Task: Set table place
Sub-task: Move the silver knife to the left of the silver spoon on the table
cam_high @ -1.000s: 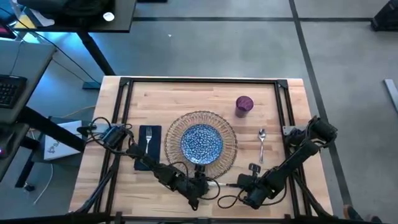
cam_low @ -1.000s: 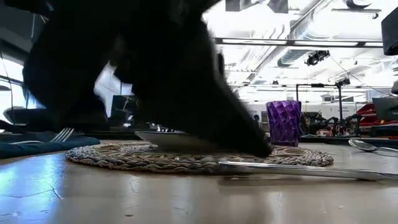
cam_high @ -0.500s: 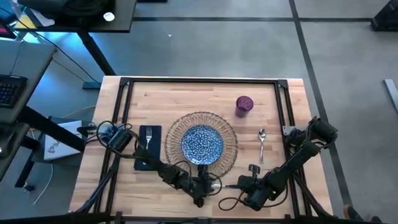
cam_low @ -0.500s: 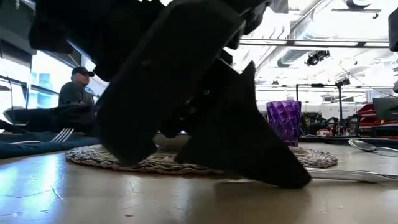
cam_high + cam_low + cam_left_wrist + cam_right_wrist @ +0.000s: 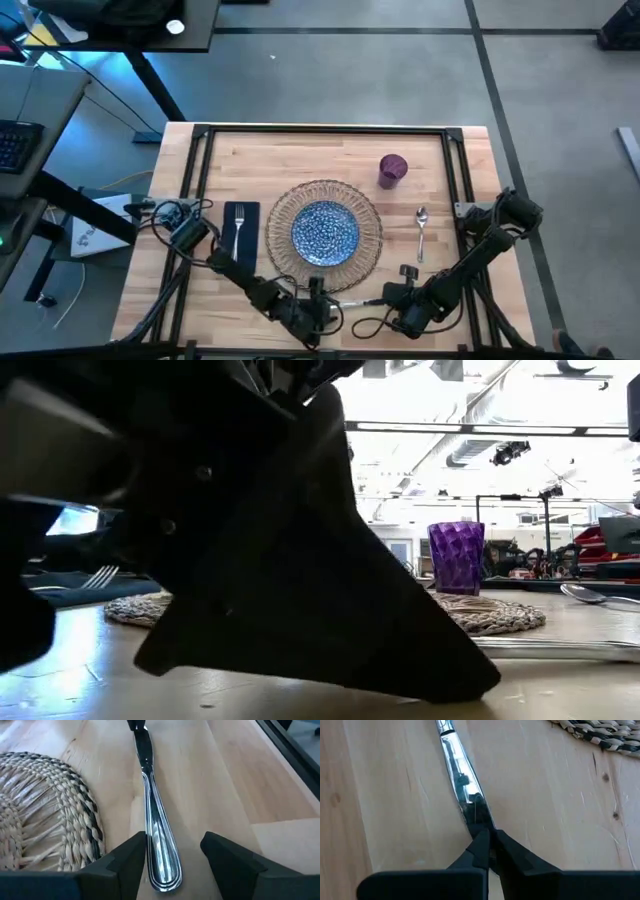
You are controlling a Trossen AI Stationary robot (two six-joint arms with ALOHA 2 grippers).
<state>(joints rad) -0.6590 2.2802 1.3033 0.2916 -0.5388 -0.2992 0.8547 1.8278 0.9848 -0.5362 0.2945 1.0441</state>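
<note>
Knife (image 5: 152, 820) lies on bench (image 5: 300, 160) at lower centre, beside mat (image 5: 322, 232). Our right gripper (image 5: 487, 851) pinches its tip; left gripper (image 5: 172, 852) open, straddling the handle. We should release gently, keeping it straight.

bright backlit ceiling, dark blurred foreground

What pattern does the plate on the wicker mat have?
Blue-and-white speckle across the whole plate; the high view shows it best.
</note>
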